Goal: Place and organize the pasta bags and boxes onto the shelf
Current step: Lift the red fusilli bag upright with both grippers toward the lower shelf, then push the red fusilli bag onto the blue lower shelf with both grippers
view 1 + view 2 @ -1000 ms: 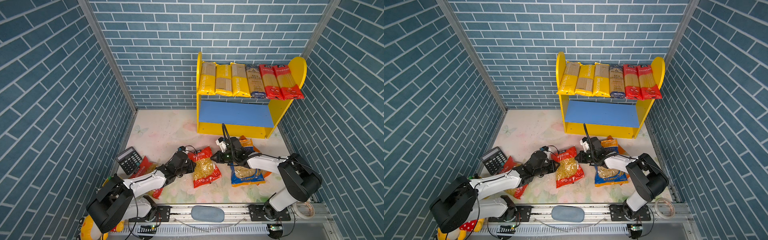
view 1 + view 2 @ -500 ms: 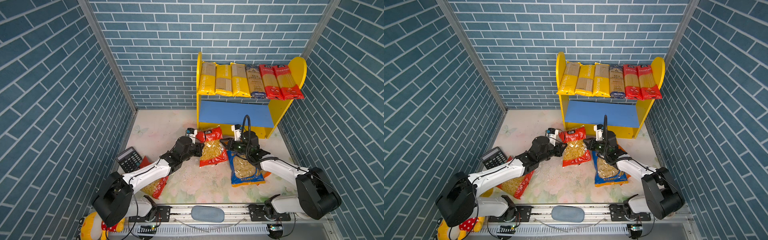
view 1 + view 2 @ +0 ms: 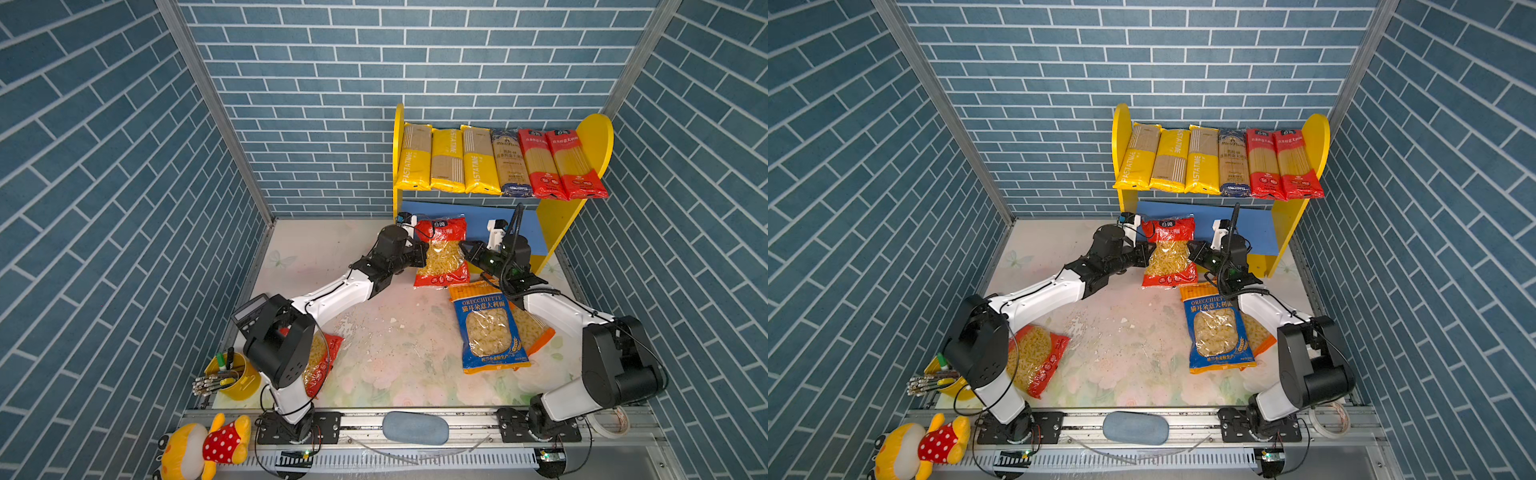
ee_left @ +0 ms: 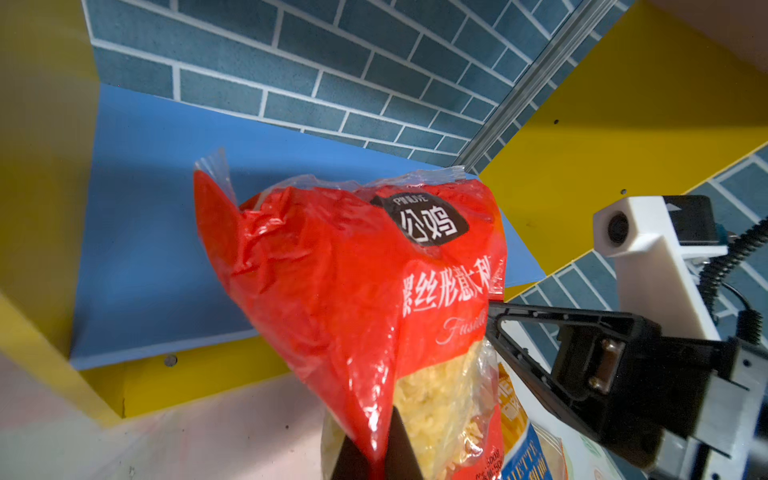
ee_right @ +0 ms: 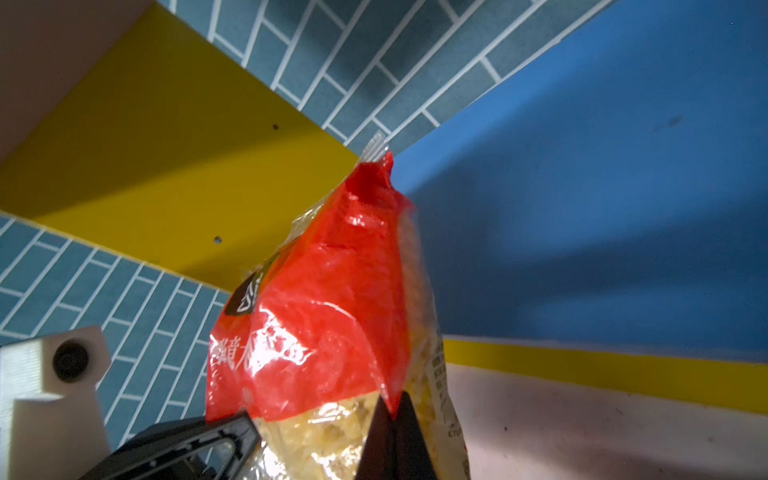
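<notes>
Red fusilli bag [image 3: 441,251] hangs before the shelf [image 3: 594,141], left claw [image 3: 423,254] and right claw [image 3: 466,249] each clamped shut on one side edge.

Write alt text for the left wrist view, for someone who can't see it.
A red pasta bag is pinched at opposite edges by the left end effector and right end effector, held in front of the blue lower board of the shelf.

The shelf [image 3: 594,141] stands at the rear of the surface [image 3: 307,249]. On its upper board, six long packs [image 3: 482,164] lie side by side. A fusilli bag [image 3: 442,253] is just before its lower board. Farther before the shelf, the ORECCHIETTE bag [image 3: 488,328] lies atop another bag [image 3: 536,332]. A fourth bag [image 3: 1038,361] lies far to the shelf's front-left.
</notes>
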You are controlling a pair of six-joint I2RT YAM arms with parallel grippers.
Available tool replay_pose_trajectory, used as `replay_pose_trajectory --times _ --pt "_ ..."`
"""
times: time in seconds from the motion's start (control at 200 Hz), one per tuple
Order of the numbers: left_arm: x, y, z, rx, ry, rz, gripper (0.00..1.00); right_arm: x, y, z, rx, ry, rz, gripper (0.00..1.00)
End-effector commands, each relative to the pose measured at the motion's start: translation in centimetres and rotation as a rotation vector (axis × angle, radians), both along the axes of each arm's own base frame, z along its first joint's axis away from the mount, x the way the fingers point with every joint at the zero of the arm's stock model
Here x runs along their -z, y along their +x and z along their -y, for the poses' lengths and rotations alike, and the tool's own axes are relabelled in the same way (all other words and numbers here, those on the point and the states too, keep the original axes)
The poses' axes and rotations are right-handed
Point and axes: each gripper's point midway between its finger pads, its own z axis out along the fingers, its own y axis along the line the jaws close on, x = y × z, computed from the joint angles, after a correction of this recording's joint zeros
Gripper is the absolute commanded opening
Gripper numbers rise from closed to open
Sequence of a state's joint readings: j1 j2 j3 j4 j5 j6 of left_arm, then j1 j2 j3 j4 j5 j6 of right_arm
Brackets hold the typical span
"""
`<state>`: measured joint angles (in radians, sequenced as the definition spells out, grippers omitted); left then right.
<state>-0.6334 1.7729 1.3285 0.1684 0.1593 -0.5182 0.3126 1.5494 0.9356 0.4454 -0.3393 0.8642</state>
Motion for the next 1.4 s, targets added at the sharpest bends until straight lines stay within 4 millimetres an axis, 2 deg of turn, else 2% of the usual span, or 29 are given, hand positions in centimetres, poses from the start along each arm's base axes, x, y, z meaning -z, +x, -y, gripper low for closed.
replay_pose_trajectory --times 0.0,0.08,0.155,0.25,0.425,0.6,0.705,0.79,0.91,1.07,1.155,1.24,1.396 --pt "-2.8 2.6 -0.3 -0.051 -0.038 0.046 0.00 -5.4 3.2 0.4 0.077 0.097 0.118 0.00" --pt "-2.2 4.1 -0.7 -0.106 -0.032 0.032 0.00 -3.5 4.4 1.4 0.148 0.068 0.035 0.00" --pt "-1.3 5.5 -1.2 -0.157 -0.032 0.004 0.00 -2.2 4.7 2.2 0.190 0.047 0.004 0.12" --pt "-0.5 6.5 -1.6 -0.200 -0.041 -0.023 0.00 -1.4 4.0 2.7 0.200 0.044 -0.011 0.23" --pt "-0.4 7.5 -1.4 -0.235 -0.127 -0.079 0.00 0.2 0.8 2.9 0.145 0.007 -0.054 0.44" --pt "-0.5 8.1 -1.0 -0.249 -0.168 -0.134 0.00 5.3 -3.9 1.6 -0.039 -0.046 -0.179 0.49" --pt "-0.5 8.4 -1.4 -0.267 -0.162 -0.146 0.00 6.8 -6.2 0.7 -0.135 -0.020 -0.194 0.54" --pt "-0.5 8.6 -1.6 -0.278 -0.168 -0.151 0.00 7.5 -7.2 0.4 -0.177 -0.032 -0.199 0.60" --pt "-0.5 8.7 -1.6 -0.287 -0.165 -0.149 0.00 8.4 -6.9 -0.4 -0.227 -0.022 -0.213 0.63" --pt "-0.3 9.0 -1.7 -0.297 -0.146 -0.148 0.00 7.2 -4.6 -1.6 -0.241 0.058 -0.160 0.62" --pt "-0.7 8.9 -1.7 -0.288 -0.134 -0.137 0.03 5.7 -3.8 -1.9 -0.228 0.122 -0.133 0.46" --pt "-2.0 8.6 -1.6 -0.261 -0.069 -0.092 0.14 3.2 -3.7 -1.7 -0.203 0.190 -0.094 0.30" --pt "-3.5 7.6 -2.1 -0.234 -0.023 -0.046 0.31 -1.5 -3.5 -1.0 -0.148 0.270 -0.012 0.14"
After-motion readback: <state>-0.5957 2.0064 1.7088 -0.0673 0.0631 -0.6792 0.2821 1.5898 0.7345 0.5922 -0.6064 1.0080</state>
